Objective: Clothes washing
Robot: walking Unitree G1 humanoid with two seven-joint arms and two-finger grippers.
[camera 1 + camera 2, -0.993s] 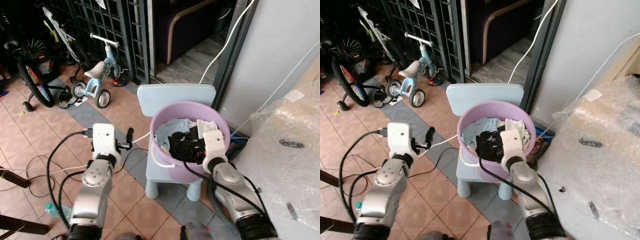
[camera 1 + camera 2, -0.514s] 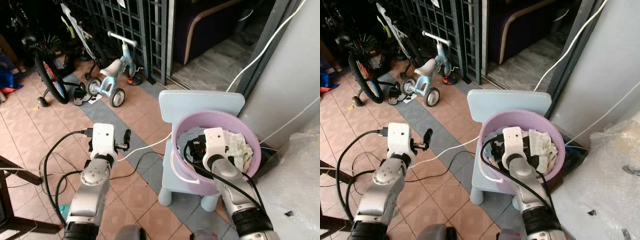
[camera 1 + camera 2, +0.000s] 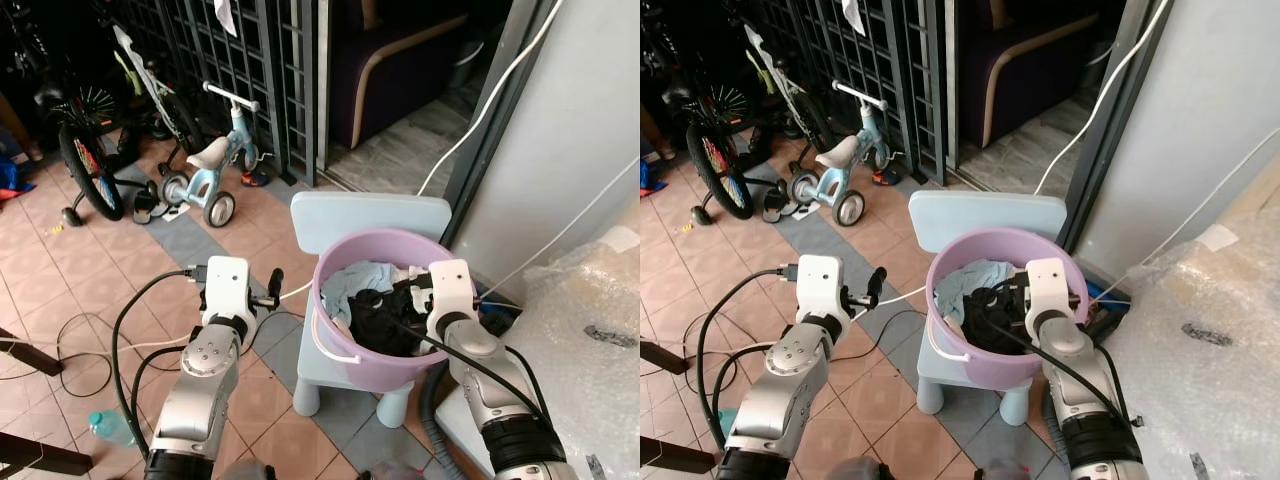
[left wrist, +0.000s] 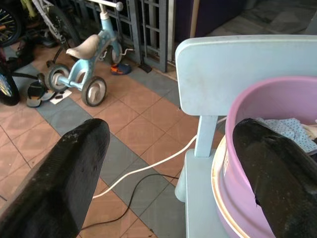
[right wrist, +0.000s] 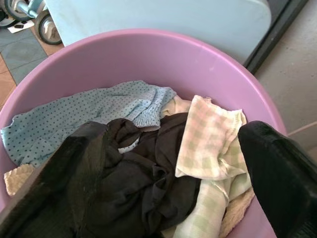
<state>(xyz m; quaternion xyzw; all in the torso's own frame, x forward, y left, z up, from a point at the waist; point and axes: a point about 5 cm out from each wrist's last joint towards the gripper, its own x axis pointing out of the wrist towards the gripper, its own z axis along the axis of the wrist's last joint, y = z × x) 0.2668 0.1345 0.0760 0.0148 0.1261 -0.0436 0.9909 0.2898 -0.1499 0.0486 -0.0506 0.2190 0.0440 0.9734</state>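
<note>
A purple basin [image 3: 350, 355] stands on a light blue child's chair [image 3: 370, 215]. In it lie a black garment [image 5: 143, 183], a blue dotted cloth [image 5: 99, 109] and a pale checked cloth [image 5: 208, 144]. My right gripper [image 5: 173, 134] hangs open just above these clothes, inside the basin's right rim, its fingers wide apart with nothing between them. My left gripper [image 3: 272, 290] is held out to the left of the chair at seat height, open and holding nothing. In the left wrist view the chair back [image 4: 247, 69] and the basin's rim [image 4: 233, 129] show between its fingers [image 4: 74, 163].
A child's tricycle [image 3: 215, 170] and a bicycle [image 3: 85, 150] stand by a black metal gate [image 3: 260, 60] at the back left. Cables [image 3: 80, 340] and a bottle [image 3: 108, 428] lie on the tiled floor. A bubble-wrapped bulk [image 3: 590, 310] rises at the right.
The whole view has swung as the camera moved. My right gripper stays at the clothes in the basin; my left gripper stays held out beside the chair.
</note>
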